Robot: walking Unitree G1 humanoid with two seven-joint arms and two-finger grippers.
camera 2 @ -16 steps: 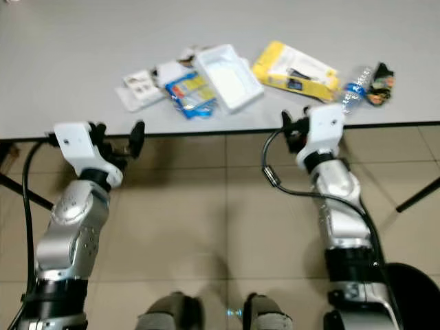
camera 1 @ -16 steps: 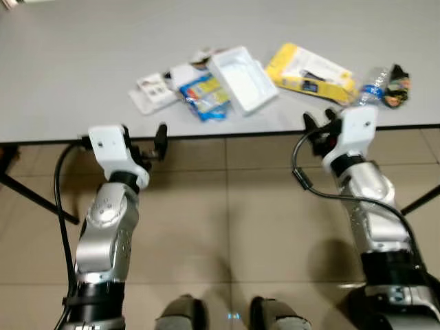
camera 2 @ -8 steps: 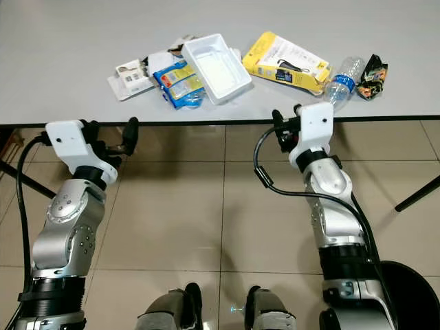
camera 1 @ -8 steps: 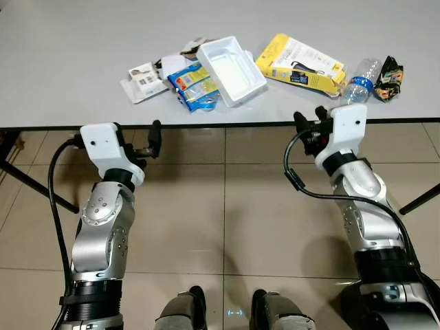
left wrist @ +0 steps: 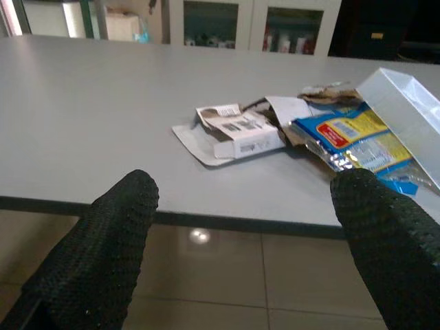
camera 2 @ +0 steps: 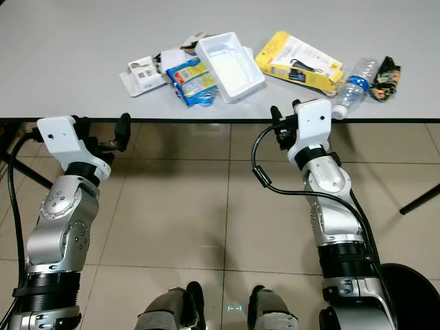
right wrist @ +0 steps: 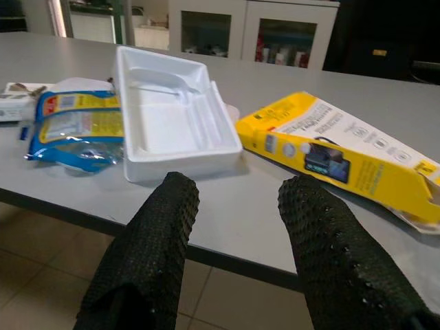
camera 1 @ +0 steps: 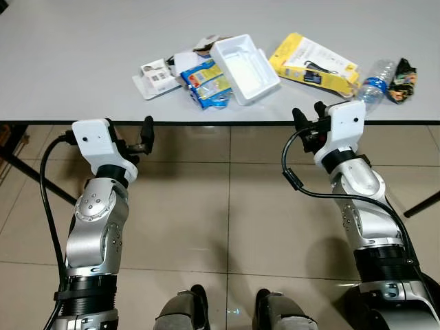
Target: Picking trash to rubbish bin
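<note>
Trash lies on the grey table (camera 1: 82, 62): a white foam tray (camera 1: 245, 69), a blue and yellow snack packet (camera 1: 208, 84), a torn white carton (camera 1: 157, 77), a yellow box (camera 1: 314, 63), a plastic bottle (camera 1: 375, 78) and a dark wrapper (camera 1: 401, 71). My left gripper (camera 1: 134, 136) is open and empty, just short of the table's front edge, facing the carton (left wrist: 237, 130). My right gripper (camera 1: 308, 113) is open at the same edge, between the tray (right wrist: 168, 103) and the yellow box (right wrist: 344, 158).
Tiled floor lies under both arms. Black table legs slant down at the left (camera 1: 34, 182) and right (camera 1: 421, 205). A dark round object (camera 2: 412, 289) sits on the floor beside my right leg. Cabinets (right wrist: 227, 31) stand beyond the table.
The whole picture has shifted, so the camera moved. Both grippers stay open and empty at the table's front edge; the trash has not moved on the table.
</note>
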